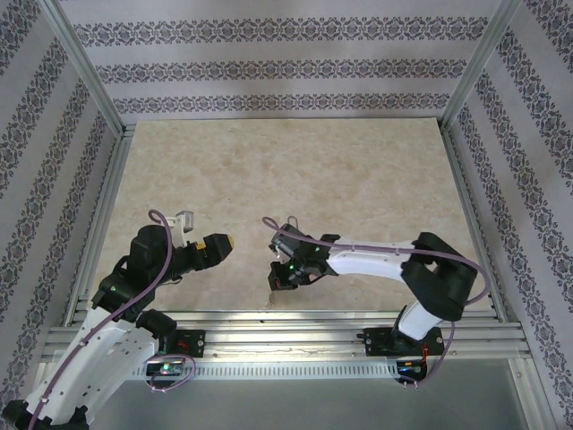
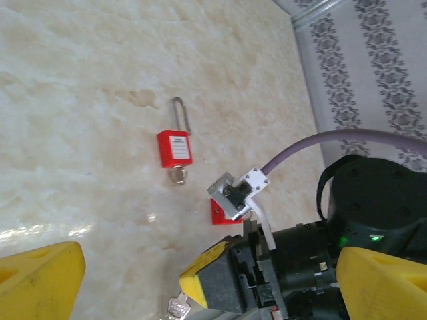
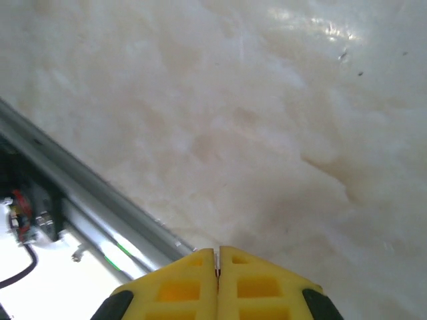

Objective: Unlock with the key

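Cream marbled tabletop (image 1: 295, 170) runs under both arms. Nearest, the left gripper (image 1: 218, 245) hangs with its yellow fingers spread wide, grasping nothing. Just ahead, the right gripper (image 3: 217, 263) has its yellow fingers pressed together. A silver key (image 2: 179, 308) shows at its tip, but I cannot tell whether it is pinched. Beyond, the padlock (image 2: 175, 148) lies flat on the table. It has a red body, a white label and a long thin silver shackle pointing away, far from the patterned wall (image 2: 373, 80).
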You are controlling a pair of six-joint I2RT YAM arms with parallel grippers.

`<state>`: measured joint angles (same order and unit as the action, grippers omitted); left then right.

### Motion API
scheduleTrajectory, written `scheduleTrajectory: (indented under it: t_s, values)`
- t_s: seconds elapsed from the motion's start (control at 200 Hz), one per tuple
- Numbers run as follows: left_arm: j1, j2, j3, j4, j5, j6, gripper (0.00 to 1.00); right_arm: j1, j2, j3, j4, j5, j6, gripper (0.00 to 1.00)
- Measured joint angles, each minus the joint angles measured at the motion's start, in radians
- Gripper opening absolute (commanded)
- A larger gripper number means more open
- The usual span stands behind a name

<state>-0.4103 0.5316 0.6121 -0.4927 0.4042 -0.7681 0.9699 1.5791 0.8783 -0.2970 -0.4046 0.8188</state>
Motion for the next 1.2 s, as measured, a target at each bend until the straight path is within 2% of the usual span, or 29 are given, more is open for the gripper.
scheduleTrajectory:
  t_s: [0.16,0.27,0.385,0.53,0.684,0.944,1.199]
  values:
    - [-0.004,0.034,-0.085,0.319,0.136,-0.081,0.97,-0.149,-0.225,0.019,-0.019,0.018,-0.003,0.00]
    - [-0.038,0.116,-0.124,0.552,0.175,-0.133,0.97,-0.246,-0.322,0.102,0.005,0.024,0.016,0.00]
    - [-0.106,0.230,-0.124,0.769,0.174,-0.163,0.97,-0.263,-0.353,0.186,0.087,0.021,0.050,0.00]
    - [-0.147,0.357,-0.124,0.992,0.167,-0.198,0.95,-0.263,-0.355,0.193,0.180,0.005,0.120,0.00]
    - [-0.147,0.441,-0.124,1.105,0.145,-0.236,0.84,-0.263,-0.352,0.180,0.225,-0.009,0.167,0.00]
    - [-0.147,0.460,-0.129,1.209,0.135,-0.264,0.59,-0.260,-0.352,0.127,0.249,-0.021,0.208,0.00]
    - [-0.147,0.520,-0.145,1.285,0.158,-0.296,0.58,-0.259,-0.354,0.126,0.274,-0.024,0.227,0.00]
